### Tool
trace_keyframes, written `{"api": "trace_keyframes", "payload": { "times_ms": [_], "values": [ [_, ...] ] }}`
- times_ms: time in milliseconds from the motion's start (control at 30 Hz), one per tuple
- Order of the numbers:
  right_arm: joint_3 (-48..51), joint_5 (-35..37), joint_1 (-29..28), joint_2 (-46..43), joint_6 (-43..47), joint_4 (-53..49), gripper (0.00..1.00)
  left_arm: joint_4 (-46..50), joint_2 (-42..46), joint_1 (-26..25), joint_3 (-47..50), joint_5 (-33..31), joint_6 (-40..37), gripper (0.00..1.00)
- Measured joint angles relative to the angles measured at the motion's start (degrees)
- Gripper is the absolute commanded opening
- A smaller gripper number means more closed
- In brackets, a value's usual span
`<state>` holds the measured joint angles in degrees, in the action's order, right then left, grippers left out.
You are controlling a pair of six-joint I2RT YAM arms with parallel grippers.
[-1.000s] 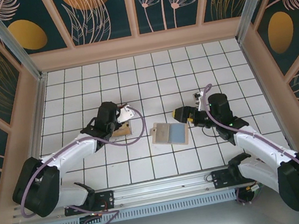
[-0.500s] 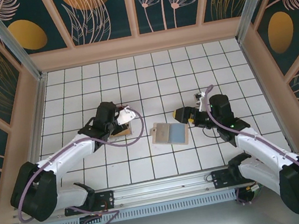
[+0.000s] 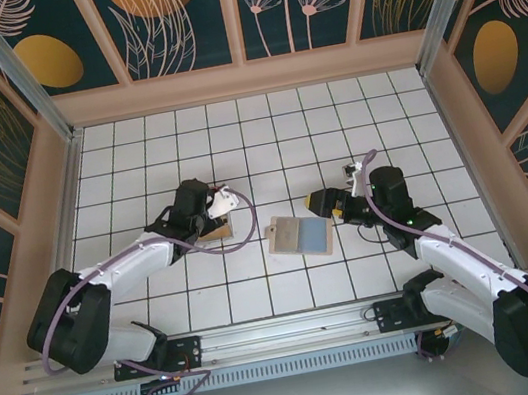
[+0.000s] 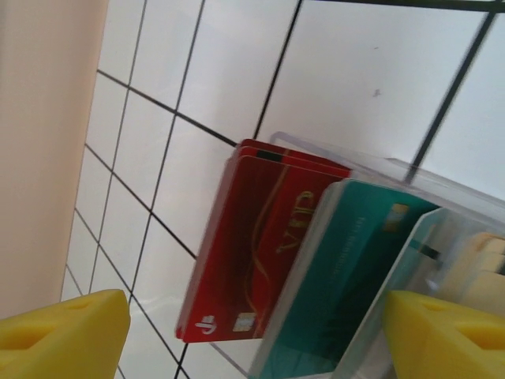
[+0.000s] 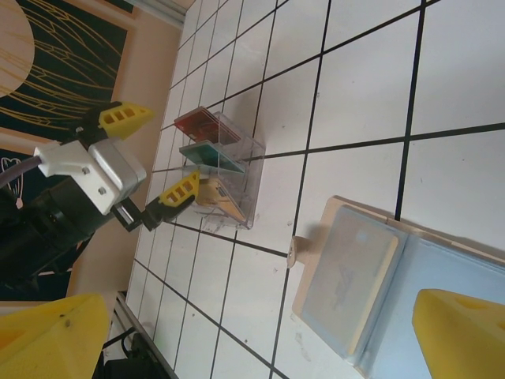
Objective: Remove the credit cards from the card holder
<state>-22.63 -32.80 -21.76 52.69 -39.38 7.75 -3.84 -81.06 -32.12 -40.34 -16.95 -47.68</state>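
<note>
Left gripper hangs spread wide over the clear tray, left of the card holder, gripping nothing. Its wrist camera brings up what the top view blurs: a red card and a teal card slotted in that tray. Right gripper gapes wide just right of the card holder, empty. Its camera shows the holder lying open, blue lining up, with a pale rectangle on it, possibly a card.
</note>
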Motion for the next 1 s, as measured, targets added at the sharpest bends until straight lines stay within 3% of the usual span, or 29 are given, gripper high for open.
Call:
{"api": "trace_keyframes", "payload": {
  "times_ms": [567,833,1000],
  "values": [
    [0.74,0.07,0.00,0.00,-0.17,1.09,0.99,-1.14,-0.66,0.37,-3.80,-2.38,1.22,0.98],
    [0.72,4.11,-1.92,1.38,0.31,-0.04,0.94,6.36,-0.20,0.37,-16.50,-4.00,20.92,0.99],
    [0.61,8.20,-3.45,3.98,1.18,-2.56,0.79,14.14,-1.44,0.37,-26.10,-6.84,35.93,0.96]
  ]
}}
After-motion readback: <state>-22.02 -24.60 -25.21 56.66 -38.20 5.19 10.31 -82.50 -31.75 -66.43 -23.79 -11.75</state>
